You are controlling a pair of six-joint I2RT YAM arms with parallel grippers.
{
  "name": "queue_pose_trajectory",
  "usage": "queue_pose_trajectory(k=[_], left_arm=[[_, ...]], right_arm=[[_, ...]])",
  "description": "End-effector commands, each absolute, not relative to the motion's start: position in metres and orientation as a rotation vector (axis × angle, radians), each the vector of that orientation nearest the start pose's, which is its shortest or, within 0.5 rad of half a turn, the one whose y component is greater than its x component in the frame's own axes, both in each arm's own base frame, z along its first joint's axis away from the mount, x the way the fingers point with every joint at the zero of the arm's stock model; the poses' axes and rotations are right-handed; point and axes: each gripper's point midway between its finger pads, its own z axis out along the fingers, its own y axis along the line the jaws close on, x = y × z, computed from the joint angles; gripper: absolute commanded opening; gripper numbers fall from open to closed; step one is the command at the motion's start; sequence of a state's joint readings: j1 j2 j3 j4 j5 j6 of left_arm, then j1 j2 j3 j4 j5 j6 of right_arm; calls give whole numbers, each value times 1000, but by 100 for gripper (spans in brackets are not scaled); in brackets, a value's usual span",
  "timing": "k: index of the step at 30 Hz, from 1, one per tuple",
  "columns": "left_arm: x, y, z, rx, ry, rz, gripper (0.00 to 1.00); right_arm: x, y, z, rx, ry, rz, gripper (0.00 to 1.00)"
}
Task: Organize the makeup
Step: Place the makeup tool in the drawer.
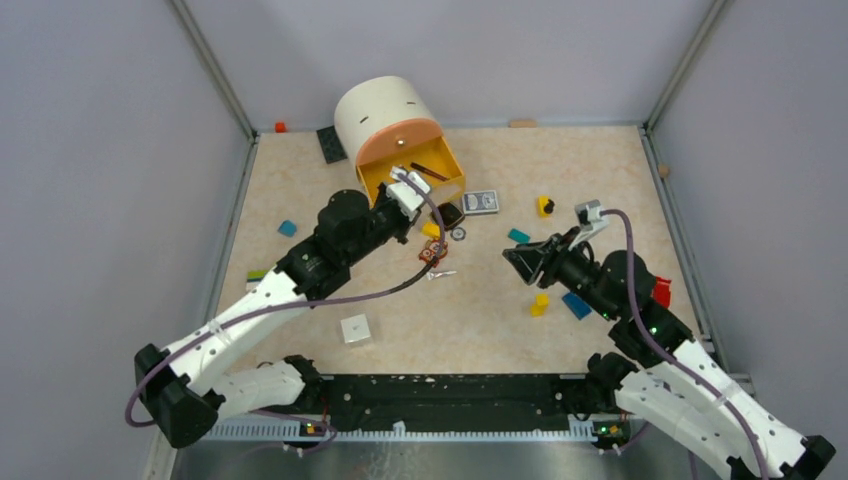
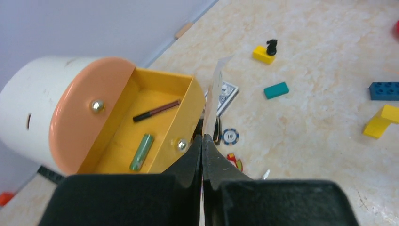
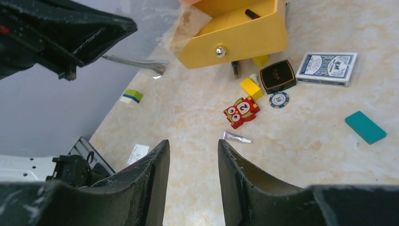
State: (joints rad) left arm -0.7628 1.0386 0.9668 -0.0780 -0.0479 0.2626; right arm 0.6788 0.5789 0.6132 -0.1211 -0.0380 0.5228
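**Top external view.**
- Left end effector (image 1: 408, 188): reaches over the desk (image 1: 610, 165) to the front wall of the yellow drawer (image 1: 440, 172), which stands pulled out of a white drum (image 1: 375, 112). The grip cannot be told from here.
- Right end effector (image 1: 508, 257): high over bare desk, well apart from the drawer.
- Black square compact (image 1: 451, 214): just beside the left end effector, on its right-arm side.
- Deck of cards (image 1: 481, 202): just beyond the compact.
- Small tube (image 1: 441, 273): between the two end effectors.

**Left wrist view.**
- Left end effector (image 2: 203, 139): clenched, fingers meeting on a thin clear sheet that stands up edge-on beyond them. This appears to be the clear pouch (image 2: 215, 92).
- Dark-red pencil (image 2: 156, 110): lies inside the drawer, beyond and left of the fingertips.
- Green cylinder (image 2: 141, 151): also inside the drawer, left of the fingertips and nearer them.
- Poker chip (image 2: 230, 136): on the desk, just right of the fingertips.
- Teal block (image 2: 275, 90): farther right of the fingertips.

**Right wrist view.**
- Right end effector (image 3: 193, 146): released, jaws apart with nothing between them.
- Small tube (image 3: 236, 137): just beyond the right finger, lying on the desk.
- Owl card (image 3: 241, 112): a little farther ahead.
- Compact (image 3: 277, 76), chip (image 3: 278, 99) and a yellow block (image 3: 250, 88): clustered ahead, in front of the drawer (image 3: 235, 37).
- Deck of cards (image 3: 328, 68): beside the compact, to its right.
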Motion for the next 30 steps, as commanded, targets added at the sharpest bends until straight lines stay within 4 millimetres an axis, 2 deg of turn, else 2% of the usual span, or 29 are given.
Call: queue_pose_trajectory(k=[1, 5, 8, 12, 17, 20, 27, 28, 30], left_arm=[[297, -277, 373, 887, 1267, -474, 0], [336, -275, 376, 878, 1268, -473, 0], [370, -266, 374, 867, 1277, -423, 0], [410, -264, 360, 909, 1293, -316, 0], [447, -258, 333, 959, 1338, -185, 0], [462, -252, 317, 978, 1382, -139, 0], [474, -236, 292, 1000, 1458, -37, 1], [475, -234, 289, 1002, 1471, -21, 3], [477, -228, 283, 988, 1502, 5, 23]], right_arm=[[193, 185, 254, -179, 1773, 873, 41], [188, 182, 247, -173, 1784, 877, 41], [184, 180, 244, -178, 1795, 882, 41], [182, 178, 242, -180, 1794, 872, 41], [182, 176, 239, -178, 1797, 867, 41], [182, 176, 235, -176, 1805, 866, 42], [181, 176, 231, -178, 1808, 864, 42], [181, 176, 231, -177, 1806, 865, 42], [183, 173, 230, -161, 1809, 845, 42]])
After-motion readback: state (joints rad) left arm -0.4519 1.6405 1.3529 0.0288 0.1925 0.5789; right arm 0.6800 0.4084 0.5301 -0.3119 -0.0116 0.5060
